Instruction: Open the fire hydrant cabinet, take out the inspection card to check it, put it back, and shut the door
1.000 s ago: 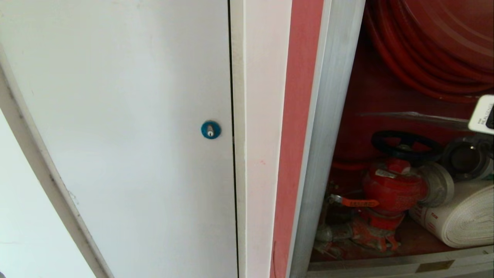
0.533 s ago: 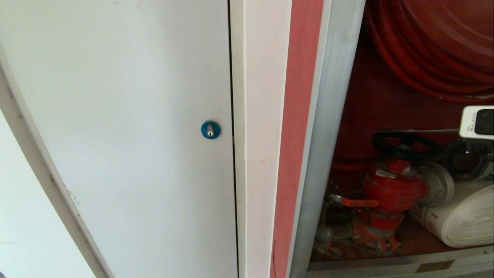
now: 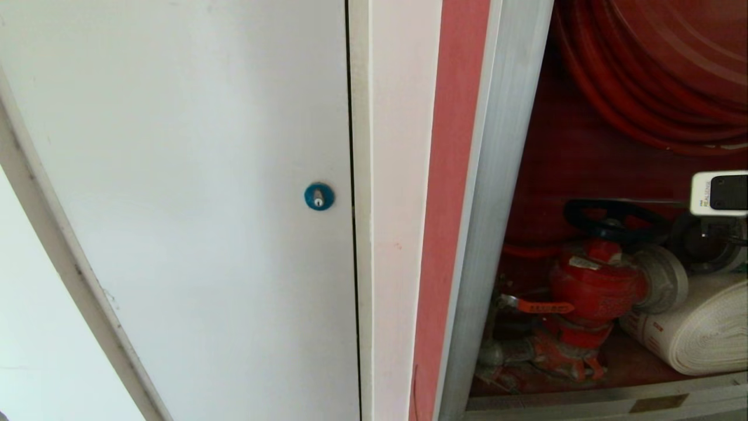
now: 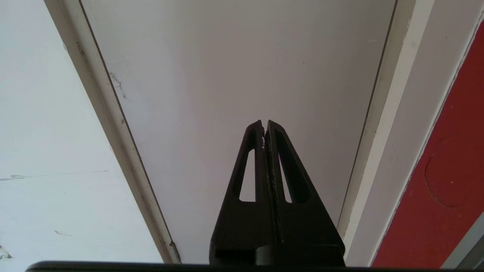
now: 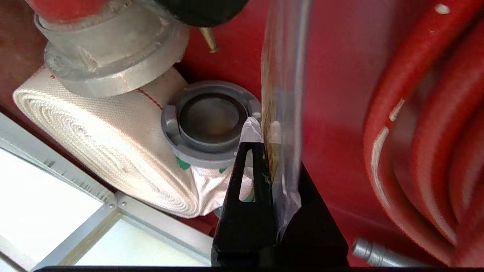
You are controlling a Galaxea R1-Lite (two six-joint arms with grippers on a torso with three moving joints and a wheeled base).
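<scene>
Inspection card [image 5: 281, 113]: edge-on, I see it pinched between my right gripper [image 5: 264, 141] fingers, inside the fire hydrant cabinet [image 3: 497, 193] near its right side, beside the grey coupling [image 5: 210, 122] of the white rolled hose [image 5: 106, 143]. Left gripper [image 4: 264, 122]: fingers pressed together, facing the white panel door [image 3: 175, 175].

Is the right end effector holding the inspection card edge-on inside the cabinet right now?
Yes, the right end effector is shut on the inspection card, seen edge-on against the cabinet's red wall beside the hose reel.
</scene>
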